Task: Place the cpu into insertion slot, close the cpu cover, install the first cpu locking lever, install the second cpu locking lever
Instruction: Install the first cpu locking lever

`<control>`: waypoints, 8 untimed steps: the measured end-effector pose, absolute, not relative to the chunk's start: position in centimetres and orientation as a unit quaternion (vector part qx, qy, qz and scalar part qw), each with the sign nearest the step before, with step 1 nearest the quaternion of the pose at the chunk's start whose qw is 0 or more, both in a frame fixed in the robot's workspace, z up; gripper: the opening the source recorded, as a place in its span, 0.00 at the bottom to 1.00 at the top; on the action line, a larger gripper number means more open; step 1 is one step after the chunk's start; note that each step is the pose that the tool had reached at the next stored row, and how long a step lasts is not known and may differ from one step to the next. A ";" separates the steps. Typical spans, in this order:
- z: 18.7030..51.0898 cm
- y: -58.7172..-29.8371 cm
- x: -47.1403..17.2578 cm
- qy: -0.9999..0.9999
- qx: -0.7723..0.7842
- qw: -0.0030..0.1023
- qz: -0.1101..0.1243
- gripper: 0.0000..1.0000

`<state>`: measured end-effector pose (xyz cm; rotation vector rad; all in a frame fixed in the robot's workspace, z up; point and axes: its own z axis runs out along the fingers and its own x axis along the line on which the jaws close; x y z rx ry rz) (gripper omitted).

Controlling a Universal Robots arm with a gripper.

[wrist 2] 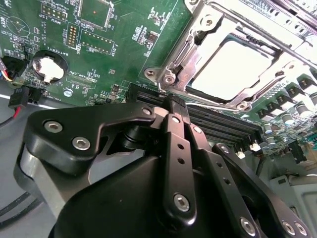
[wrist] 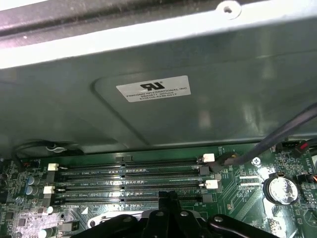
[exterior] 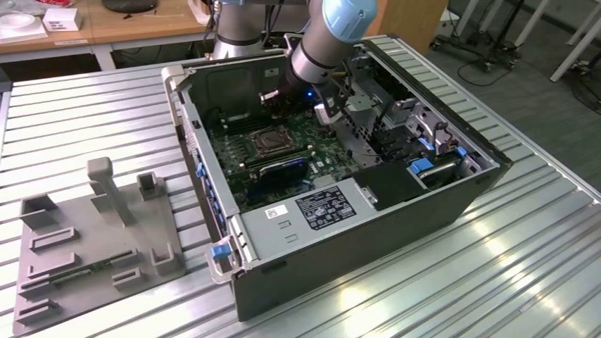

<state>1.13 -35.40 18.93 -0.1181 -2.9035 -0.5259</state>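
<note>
We are looking at the end effector (wrist 2: 173, 105), fingers (wrist 2: 174, 131) pressed together, hanging just beside the insertion slot (exterior: 266, 144), where the cpu cover (wrist 2: 210, 26) is lying flat over the shiny cpu (wrist 2: 233, 64).

The board (wrist 2: 124, 44) is green. The cpu (wrist 2: 233, 62) top and the cpu cover (wrist 2: 188, 59) are silver. The gripper (wrist 2: 172, 105) and memory slots (wrist: 129, 171) are black. The arm (exterior: 345, 17) is pale blue; the ribbed table (exterior: 526, 267) is silver-grey. The fixture (exterior: 89, 246) is grey.
</note>
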 end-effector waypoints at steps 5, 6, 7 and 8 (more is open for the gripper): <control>19.2 -35.3 1.1 -0.979 -0.040 0.094 -0.177 0.11; 19.3 -35.3 1.1 -0.979 -0.040 0.094 -0.177 0.11; 19.3 -35.2 1.1 -0.979 -0.040 0.094 -0.177 0.11; 19.4 -35.1 1.1 -0.979 -0.040 0.094 -0.177 0.11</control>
